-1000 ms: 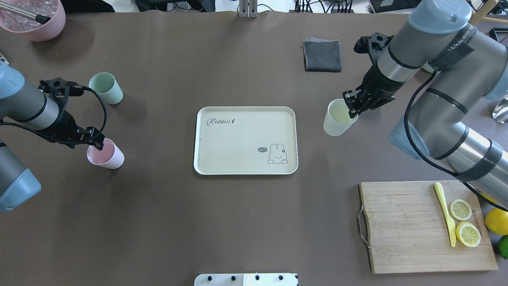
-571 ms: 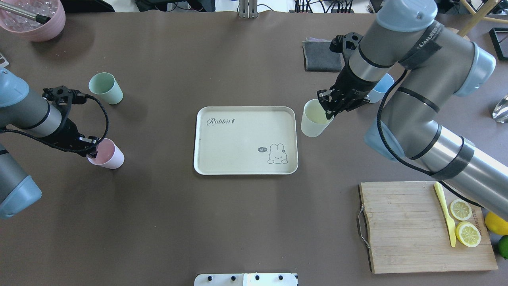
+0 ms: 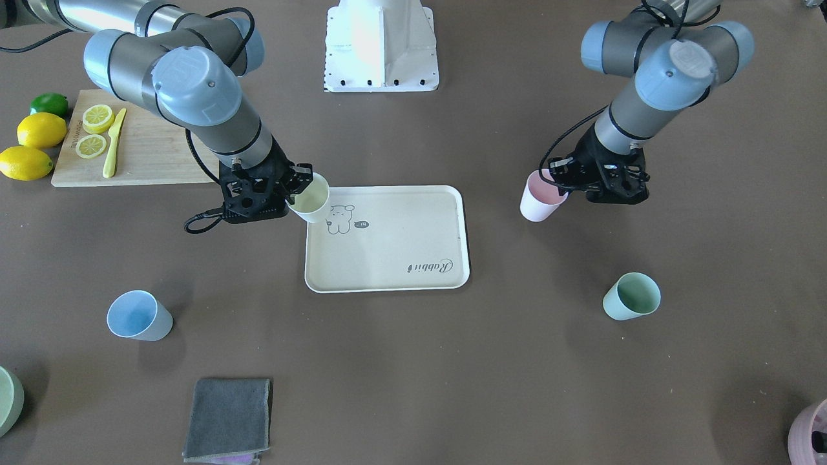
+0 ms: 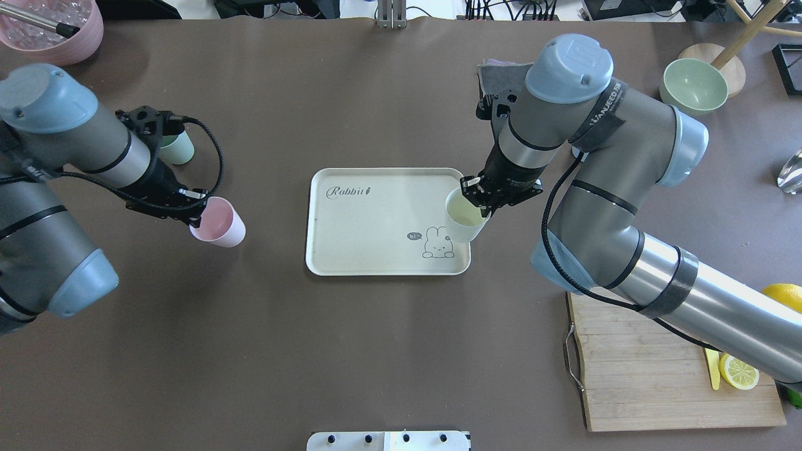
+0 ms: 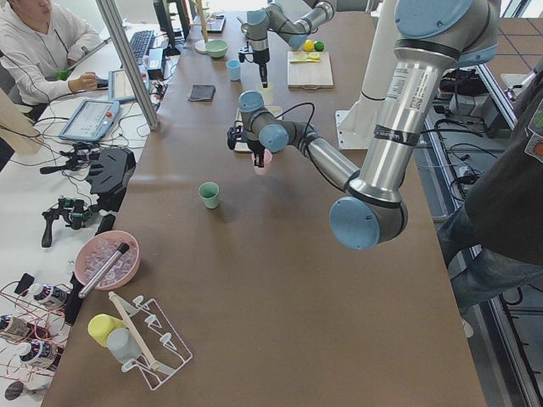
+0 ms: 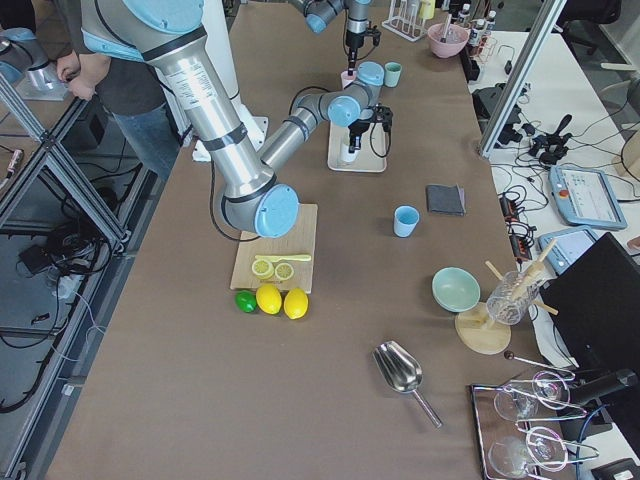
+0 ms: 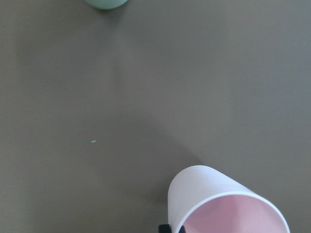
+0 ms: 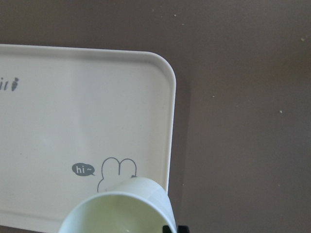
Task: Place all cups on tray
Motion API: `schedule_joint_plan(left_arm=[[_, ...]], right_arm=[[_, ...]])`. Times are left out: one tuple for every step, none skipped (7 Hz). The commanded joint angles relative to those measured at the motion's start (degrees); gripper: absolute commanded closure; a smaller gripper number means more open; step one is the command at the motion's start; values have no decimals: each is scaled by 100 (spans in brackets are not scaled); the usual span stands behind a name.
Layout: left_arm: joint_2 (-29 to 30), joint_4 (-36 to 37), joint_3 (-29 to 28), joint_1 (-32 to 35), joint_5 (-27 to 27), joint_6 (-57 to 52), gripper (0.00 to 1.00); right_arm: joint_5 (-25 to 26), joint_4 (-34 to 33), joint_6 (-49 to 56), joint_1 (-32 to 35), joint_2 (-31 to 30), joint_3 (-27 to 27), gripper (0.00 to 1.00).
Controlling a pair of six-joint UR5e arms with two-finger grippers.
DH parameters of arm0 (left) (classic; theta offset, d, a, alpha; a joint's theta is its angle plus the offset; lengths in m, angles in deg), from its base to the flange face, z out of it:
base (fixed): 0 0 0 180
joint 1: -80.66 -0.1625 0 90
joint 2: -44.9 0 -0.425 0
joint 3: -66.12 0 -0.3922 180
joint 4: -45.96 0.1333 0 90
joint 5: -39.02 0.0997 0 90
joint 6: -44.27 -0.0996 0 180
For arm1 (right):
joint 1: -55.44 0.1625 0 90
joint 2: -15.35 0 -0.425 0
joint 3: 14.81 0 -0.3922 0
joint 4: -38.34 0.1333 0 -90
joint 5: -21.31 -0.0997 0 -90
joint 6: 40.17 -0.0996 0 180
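The cream tray [image 4: 376, 213] lies mid-table. My right gripper [image 4: 484, 208] is shut on the rim of the yellow cup [image 4: 465, 220] and holds it over the tray's right edge, by the rabbit drawing; the right wrist view shows the cup [image 8: 116, 211] above that corner of the tray [image 8: 73, 111]. My left gripper [image 4: 197, 216] is shut on the rim of the pink cup [image 4: 220, 223], left of the tray and clear of it. The mint green cup [image 4: 180, 149] stands behind my left wrist, partly hidden. The light blue cup [image 3: 139, 315] stands beyond my right arm.
A wooden cutting board [image 4: 626, 369] with lemon slices and a yellow knife lies at the near right. A pale green bowl [image 4: 692, 84] sits far right, a grey cloth [image 3: 227, 418] near the blue cup, and a ribbed pink pot [image 4: 53, 31] in the far left corner.
My right arm carried the yellow cup left, from beside the tray to over its right edge. My left arm moved the pink cup to the right, toward the tray.
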Motion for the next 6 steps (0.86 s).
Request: schedule_joint_plan(left_arm=[[1164, 132, -577, -563, 253, 967, 100], [1430, 106, -823, -766, 377, 1163, 100], [1476, 97, -878, -838, 448, 1191, 100], [1485, 44, -905, -917, 588, 1226, 100], [1485, 18, -887, -926, 598, 1261, 1], [1459, 26, -844, -909, 633, 1270, 2]], right_arm=[[99, 891, -287, -192, -25, -558, 100], [90, 1035, -306, -193, -34, -622, 100], [81, 1037, -307, -193, -25, -614, 100], [73, 1046, -307, -175, -34, -614, 3], [3, 1028, -246, -53, -42, -570, 0], [-407, 1011, -193, 305, -69, -561, 0]])
